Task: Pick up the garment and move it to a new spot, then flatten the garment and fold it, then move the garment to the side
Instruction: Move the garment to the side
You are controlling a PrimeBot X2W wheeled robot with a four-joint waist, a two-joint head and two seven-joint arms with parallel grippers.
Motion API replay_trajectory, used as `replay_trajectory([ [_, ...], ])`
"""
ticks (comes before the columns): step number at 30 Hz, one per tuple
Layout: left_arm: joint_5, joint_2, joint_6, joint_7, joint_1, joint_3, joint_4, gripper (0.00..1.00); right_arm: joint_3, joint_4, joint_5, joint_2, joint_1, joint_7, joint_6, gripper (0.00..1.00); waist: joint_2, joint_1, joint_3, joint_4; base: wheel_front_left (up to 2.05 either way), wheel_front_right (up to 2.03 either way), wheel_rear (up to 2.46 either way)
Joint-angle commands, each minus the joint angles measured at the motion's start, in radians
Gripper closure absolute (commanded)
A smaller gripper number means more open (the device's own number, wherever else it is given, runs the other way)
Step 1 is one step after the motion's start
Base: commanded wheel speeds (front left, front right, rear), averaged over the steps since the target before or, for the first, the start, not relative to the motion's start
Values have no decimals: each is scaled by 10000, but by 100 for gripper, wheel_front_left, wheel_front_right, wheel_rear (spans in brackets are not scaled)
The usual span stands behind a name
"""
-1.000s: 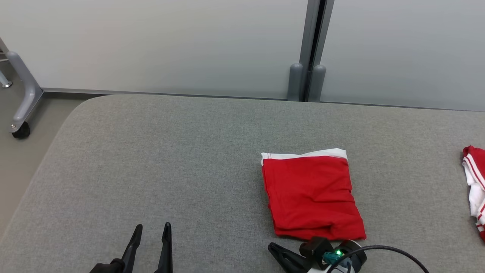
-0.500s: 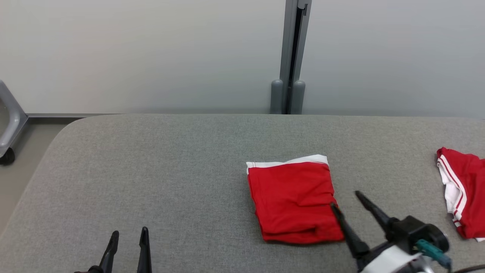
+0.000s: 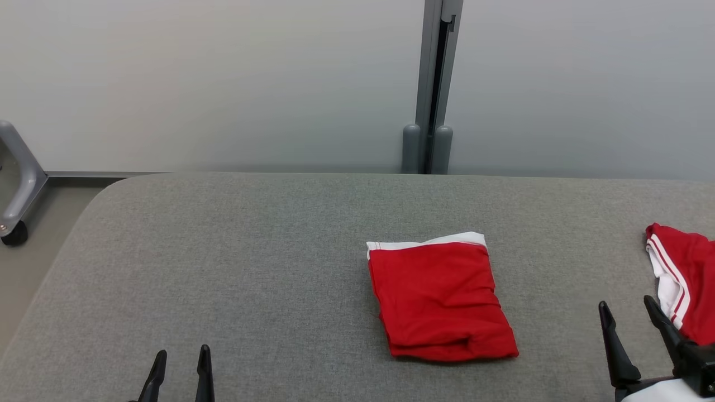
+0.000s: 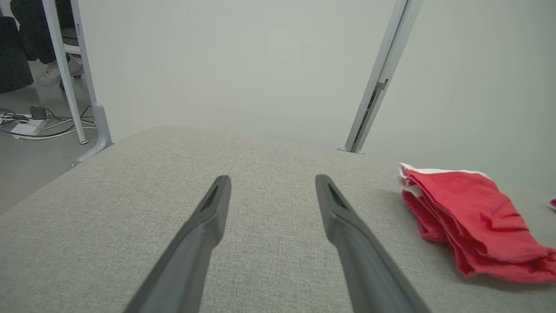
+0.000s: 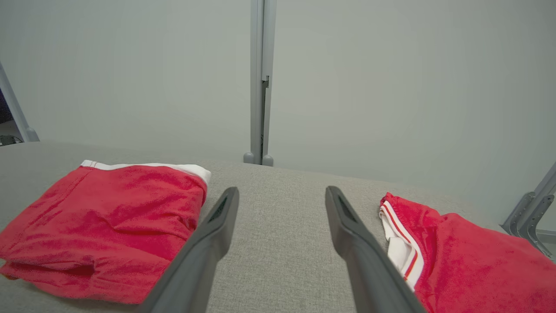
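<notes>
The folded red garment with white band point(image 3: 441, 298) lies on the grey fabric counter point(image 3: 251, 251); left gripper point(image 3: 182, 352) and right gripper point(image 3: 626, 303) have fingers spread.

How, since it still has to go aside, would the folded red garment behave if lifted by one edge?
Probably floppy: the garment is wrinkled cloth in loose layers, so it may sag and unfold. It looks thin, probably light. Pushed on the woven grey surface, it might bunch rather than slide.

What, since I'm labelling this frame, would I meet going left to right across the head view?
Caster wheel → left gripper → folded red garment → right gripper → striped red garment at the right edge.
</notes>
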Motion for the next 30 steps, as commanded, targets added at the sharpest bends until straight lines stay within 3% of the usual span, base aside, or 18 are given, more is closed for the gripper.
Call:
replay_trajectory([
  [1, 48, 37, -55, -11, 52, -51, 21, 0, -39, 20, -17, 11, -47, -47, -3, 0, 0, 0, 22, 79, 0, 0, 0],
  [7, 74, 38, -82, -11, -18, -146, -56, 0, -122, 109, 298, 100, -240, -47, -3, 0, 0, 0, 127, 267, 0, 0, 0],
  [12, 112, 37, -83, -11, -108, -189, -225, 0, 341, 956, 1629, 238, -887, 57, -3, 0, 0, 0, 421, 423, 0, 0, 0],
  [20, 71, 37, -140, -12, -571, -523, -233, 0, 2743, 2337, 3845, -556, -3071, 2288, -1, 0, 0, 0, 1335, 845, 0, 0, 0],
  [30, -212, 38, 79, -11, -988, -923, -154, 0, 4507, 3865, 5673, -1071, -4415, 4301, -1, 0, 0, 0, 1852, 1602, 0, 0, 0],
])
